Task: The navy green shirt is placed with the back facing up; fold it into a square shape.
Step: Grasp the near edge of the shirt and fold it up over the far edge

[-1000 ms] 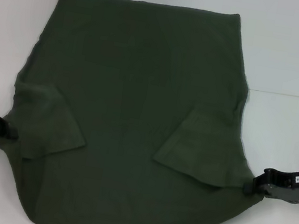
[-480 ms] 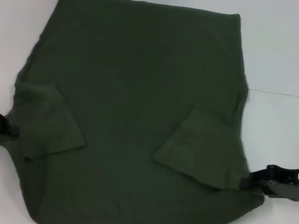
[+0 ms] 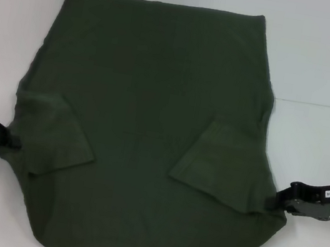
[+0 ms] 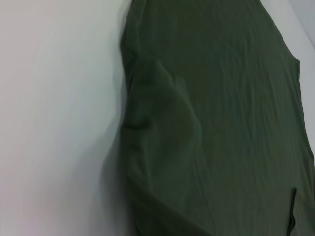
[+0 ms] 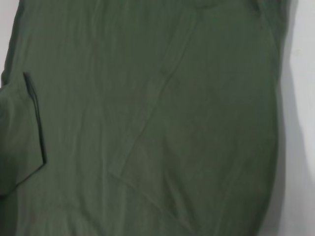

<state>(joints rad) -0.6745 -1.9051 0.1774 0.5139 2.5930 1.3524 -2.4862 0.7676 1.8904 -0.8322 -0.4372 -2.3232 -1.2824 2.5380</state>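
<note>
The navy green shirt [image 3: 149,102] lies flat on the white table, plain side up, filling most of the head view. Both short sleeves are folded inward onto the body, the left sleeve [image 3: 55,137] and the right sleeve [image 3: 221,168]. My left gripper [image 3: 13,141] is at the shirt's left edge beside the left sleeve, its tip meeting the cloth. My right gripper [image 3: 274,200] is at the shirt's right edge beside the right sleeve, its tip at the cloth's border. The shirt fills much of the left wrist view [image 4: 216,113] and nearly all of the right wrist view [image 5: 147,118].
The white table [image 3: 328,56] shows bare surface to the left, right and far side of the shirt. A thin seam [image 3: 326,105] runs across the table on the right. The shirt's near edge lies close to the bottom of the head view.
My right gripper has moved a little inward towards the shirt, and the cloth's edge beside it has drawn in slightly. The left gripper has barely moved.
</note>
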